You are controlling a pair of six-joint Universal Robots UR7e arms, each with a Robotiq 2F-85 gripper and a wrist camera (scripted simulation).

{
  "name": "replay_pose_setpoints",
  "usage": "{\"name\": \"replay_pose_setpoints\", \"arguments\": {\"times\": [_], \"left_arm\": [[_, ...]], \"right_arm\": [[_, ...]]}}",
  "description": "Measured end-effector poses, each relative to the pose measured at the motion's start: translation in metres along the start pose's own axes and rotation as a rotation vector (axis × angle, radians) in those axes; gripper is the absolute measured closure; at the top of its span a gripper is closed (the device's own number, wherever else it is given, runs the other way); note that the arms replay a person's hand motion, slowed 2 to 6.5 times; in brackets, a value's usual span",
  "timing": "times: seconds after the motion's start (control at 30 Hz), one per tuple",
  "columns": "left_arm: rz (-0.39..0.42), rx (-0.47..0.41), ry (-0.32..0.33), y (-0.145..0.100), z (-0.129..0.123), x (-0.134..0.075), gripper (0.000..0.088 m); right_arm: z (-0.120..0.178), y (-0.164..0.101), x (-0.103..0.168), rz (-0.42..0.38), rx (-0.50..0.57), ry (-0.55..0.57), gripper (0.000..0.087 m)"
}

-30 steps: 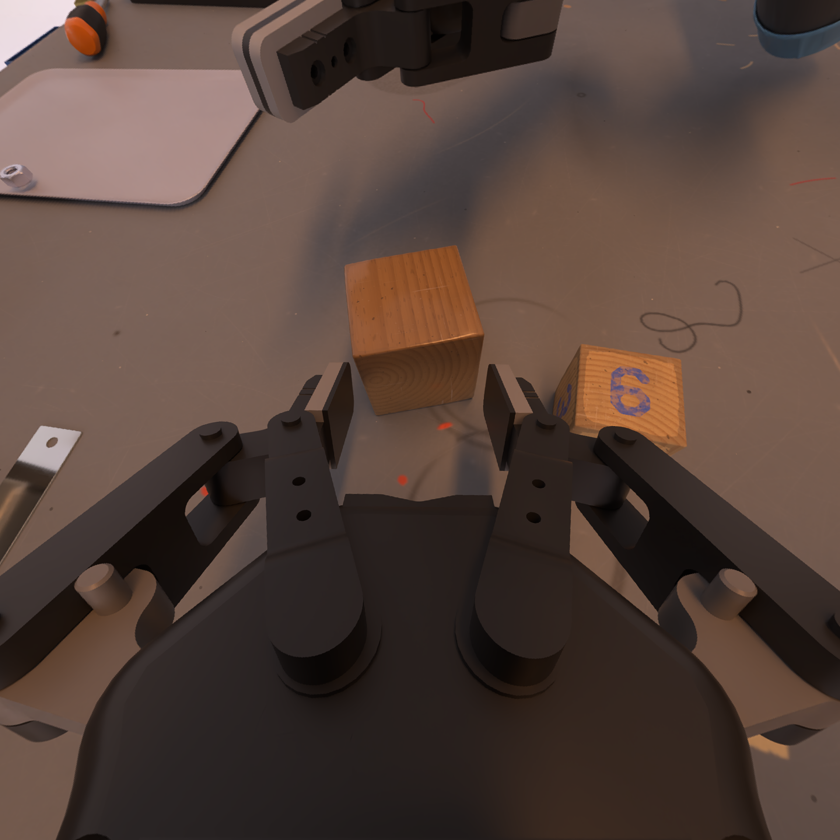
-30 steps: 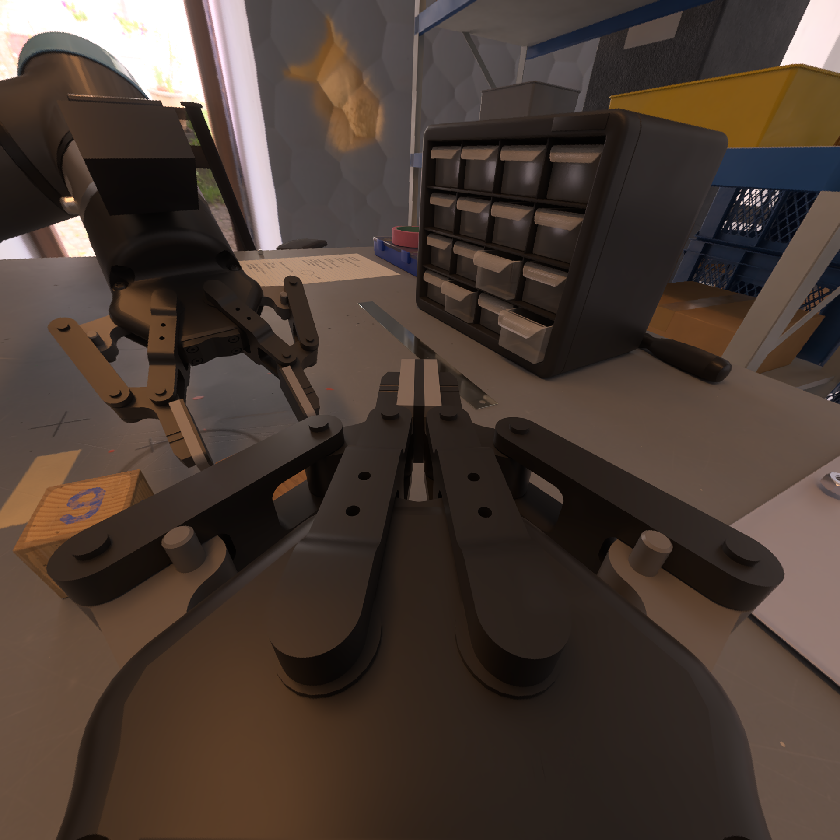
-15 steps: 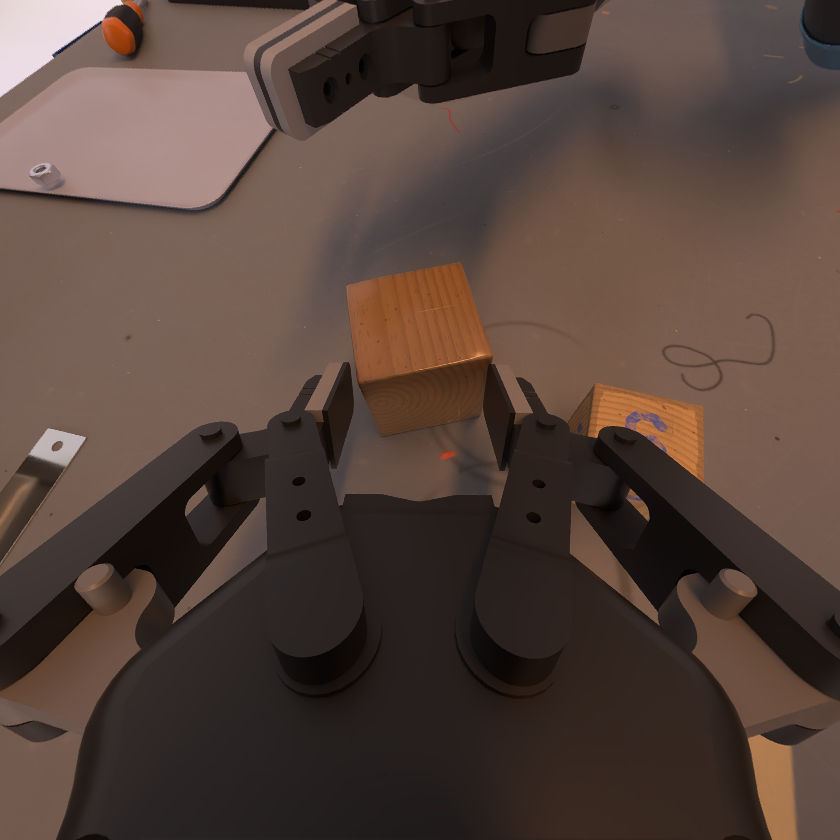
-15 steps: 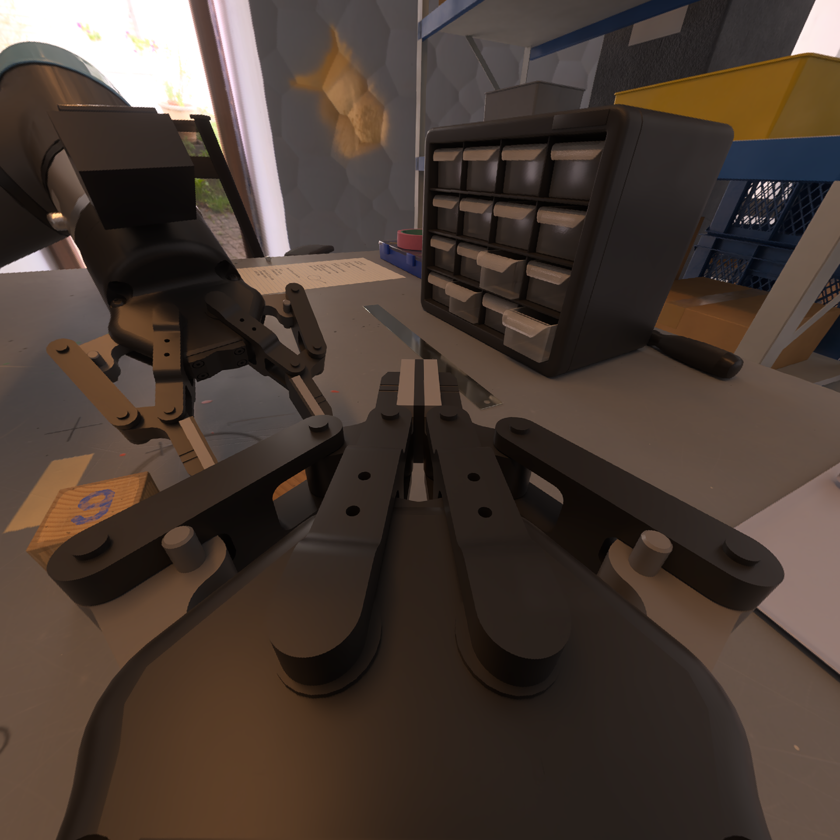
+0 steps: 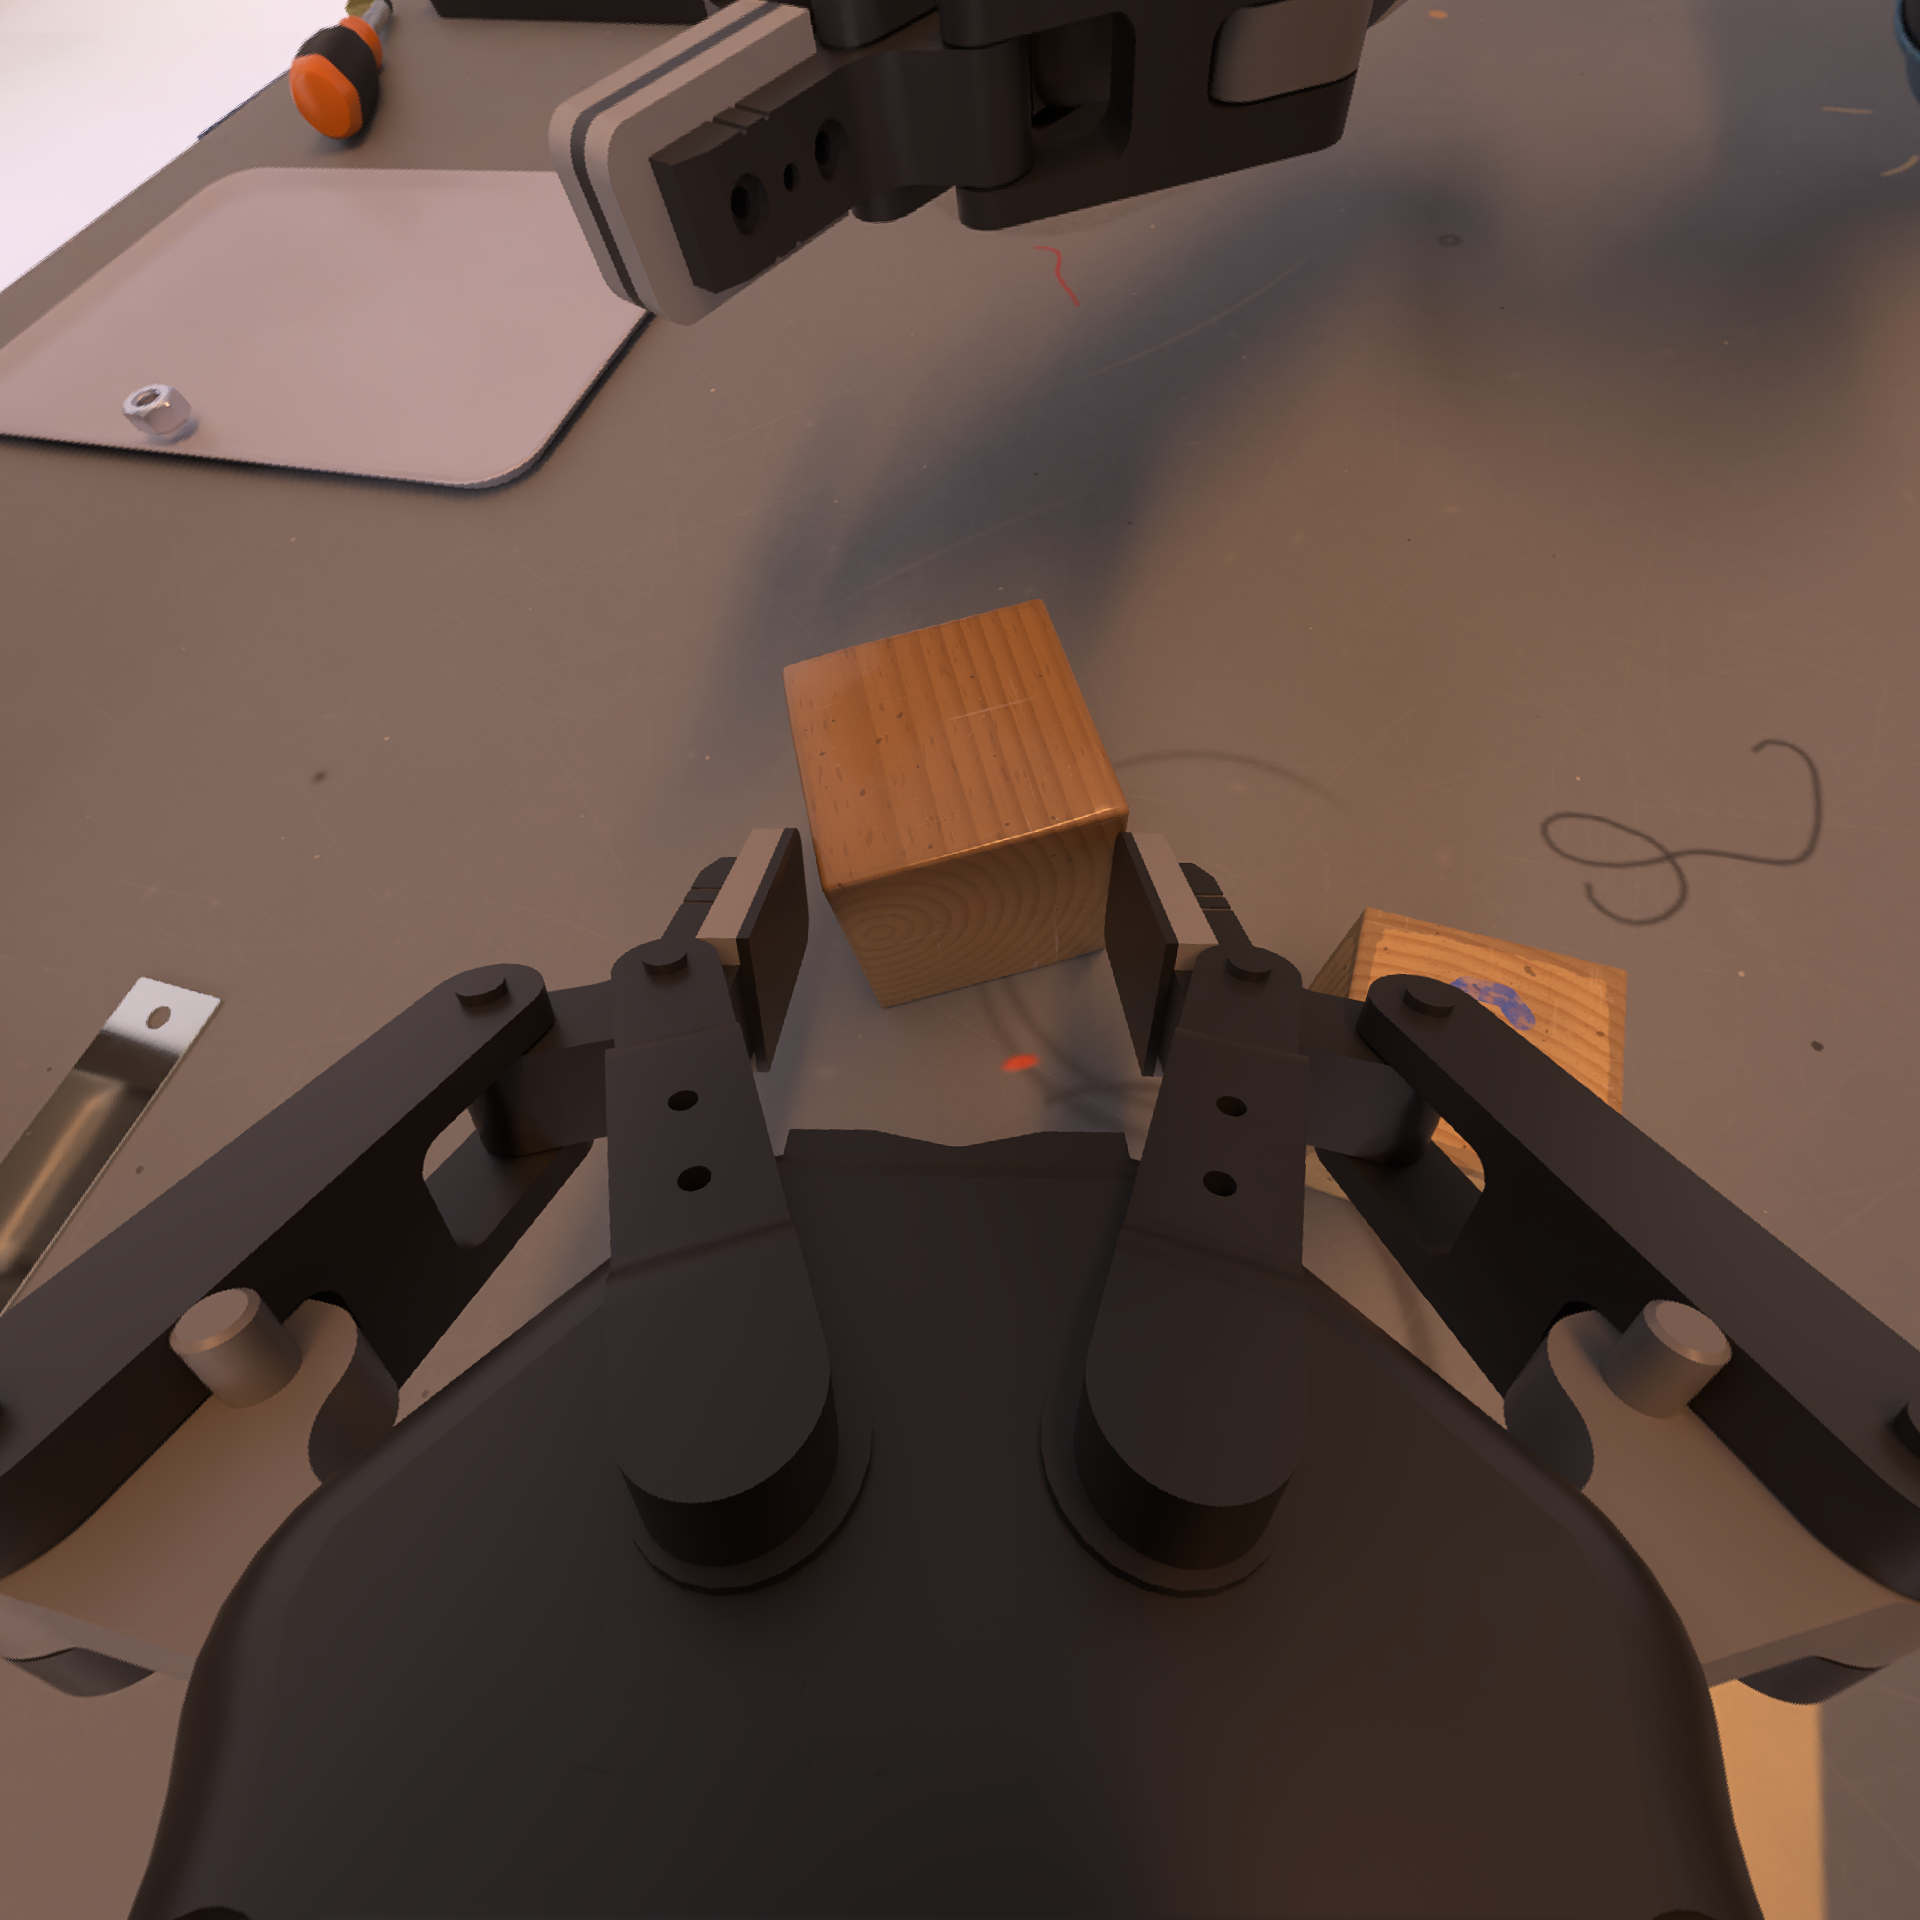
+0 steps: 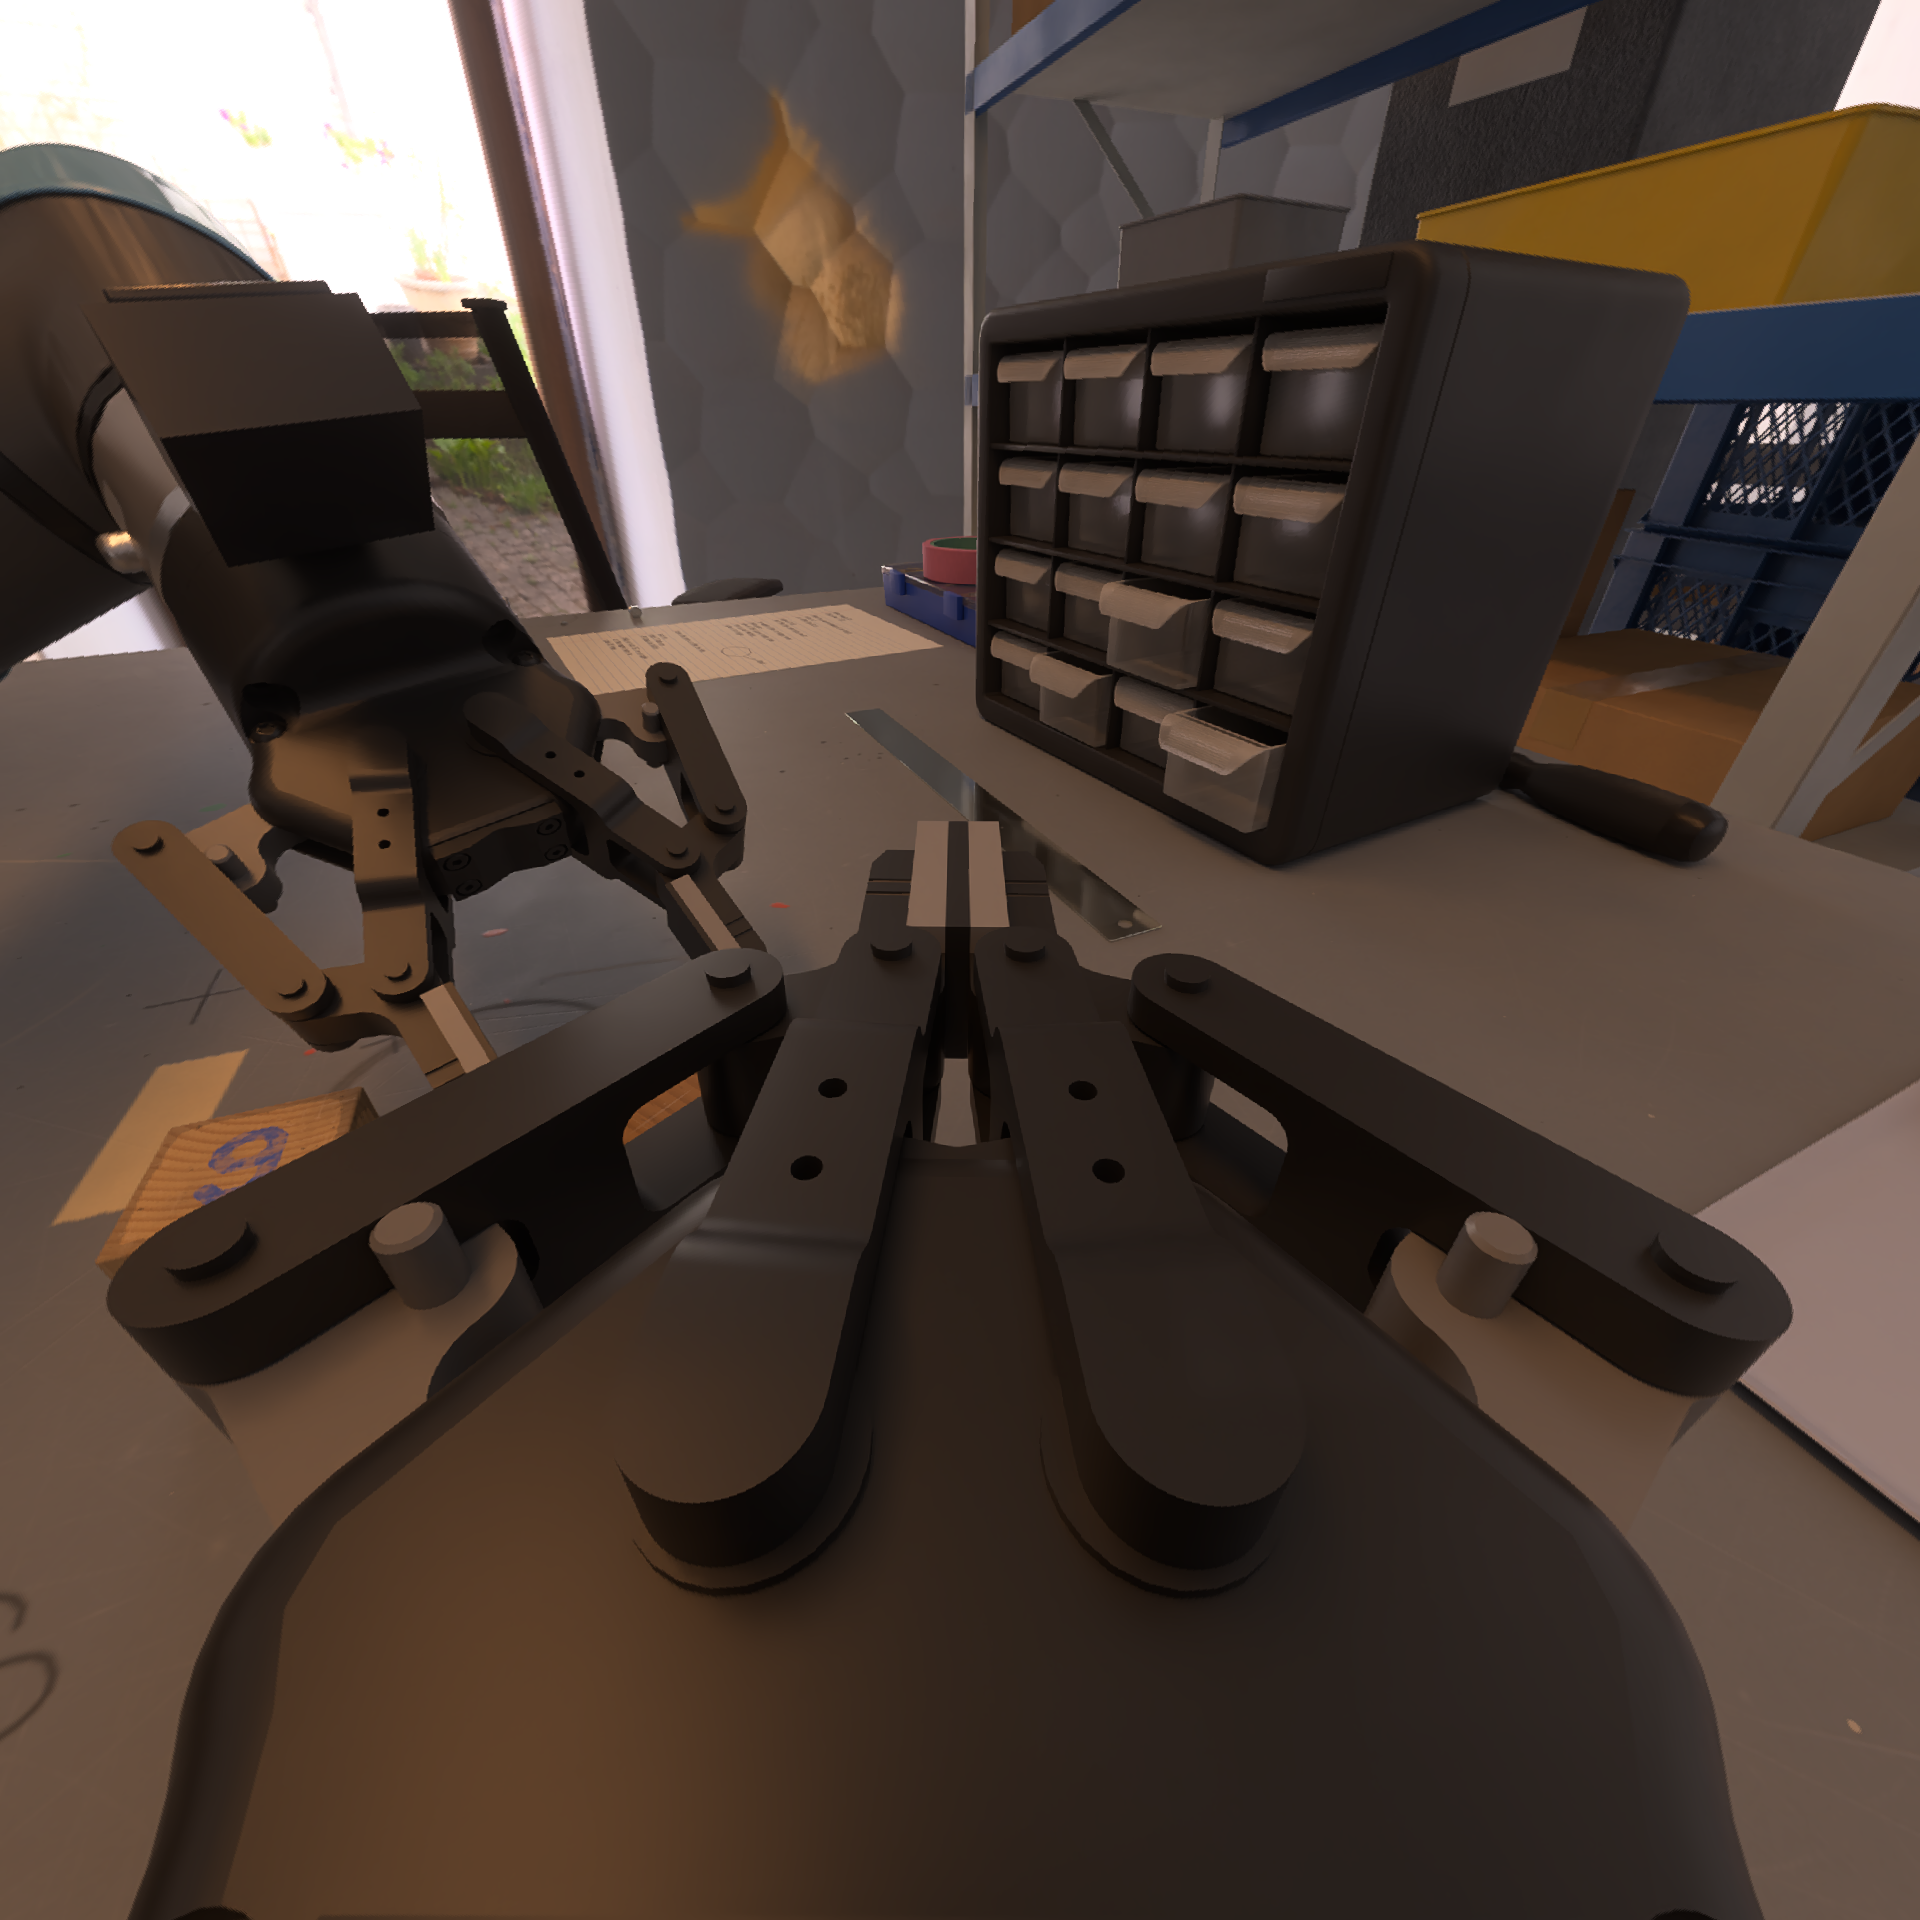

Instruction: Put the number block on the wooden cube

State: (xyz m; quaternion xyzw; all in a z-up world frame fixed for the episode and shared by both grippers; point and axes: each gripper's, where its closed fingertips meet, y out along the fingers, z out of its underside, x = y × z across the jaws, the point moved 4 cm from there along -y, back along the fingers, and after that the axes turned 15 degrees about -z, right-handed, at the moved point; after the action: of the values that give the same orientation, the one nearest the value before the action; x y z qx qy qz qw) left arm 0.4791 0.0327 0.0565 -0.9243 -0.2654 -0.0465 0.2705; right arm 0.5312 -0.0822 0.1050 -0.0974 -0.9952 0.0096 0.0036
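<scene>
Oddly, the left gripper (image 5: pixel 956 940) hangs open with its pads on either side of the wooden cube (image 5: pixel 951 790), not the number block (image 5: pixel 1496 1023). Going left to right from that gripper: a metal strip (image 5: pixel 99 1091) lies far off its left finger, a pale mat (image 5: pixel 312 322) with a small nut (image 5: pixel 158 411) sits ahead and to the left, and an orange-capped screwdriver (image 5: pixel 335 78) lies beyond that. The cube stands straight ahead, its near face between the fingertips with a gap showing only on the left. The number block lies on the table just behind the right finger's linkage and partly hidden by it. Farther ahead, above the table, floats the right gripper (image 6: pixel 954 873), its pads pressed together on nothing.

My worry is a wrong grasp: if the jaws close here they would take the cube, which is the base and should stay put. Moving across to the number block, the right finger or its outer link could clip the cube's right edge and shove or twist it. The block sits so near that linkage that a careless sweep could knock it too. Later, a skewed placement on the cube's small top might let the block slide off.
</scene>
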Motion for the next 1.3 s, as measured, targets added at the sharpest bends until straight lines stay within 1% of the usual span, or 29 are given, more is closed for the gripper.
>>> {"name": "replay_pose_setpoints", "arguments": {"times": [0.27, 0.93, 1.3], "left_arm": [[-0.021, 0.012, 0.005, 0.001, 0.0009, -0.0001, 0.0352], [-0.068, 0.03, -0.002, 0.0022, 0.0016, -0.0004, 0.0342], [-0.108, 0.035, 0.03, 0.0024, 0.0026, -0.0011, 0.0337]], "right_arm": [[0.0008, 0.0011, 0.0006, -0.014, 0.003, 0.008, 0.0874], [0.0022, 0.0024, -0.002, -0.001, 0.023, 0.02, 0.0874], [0.0028, 0.0032, -0.002, -0.011, 0.024, 0.029, 0.0874]]}}
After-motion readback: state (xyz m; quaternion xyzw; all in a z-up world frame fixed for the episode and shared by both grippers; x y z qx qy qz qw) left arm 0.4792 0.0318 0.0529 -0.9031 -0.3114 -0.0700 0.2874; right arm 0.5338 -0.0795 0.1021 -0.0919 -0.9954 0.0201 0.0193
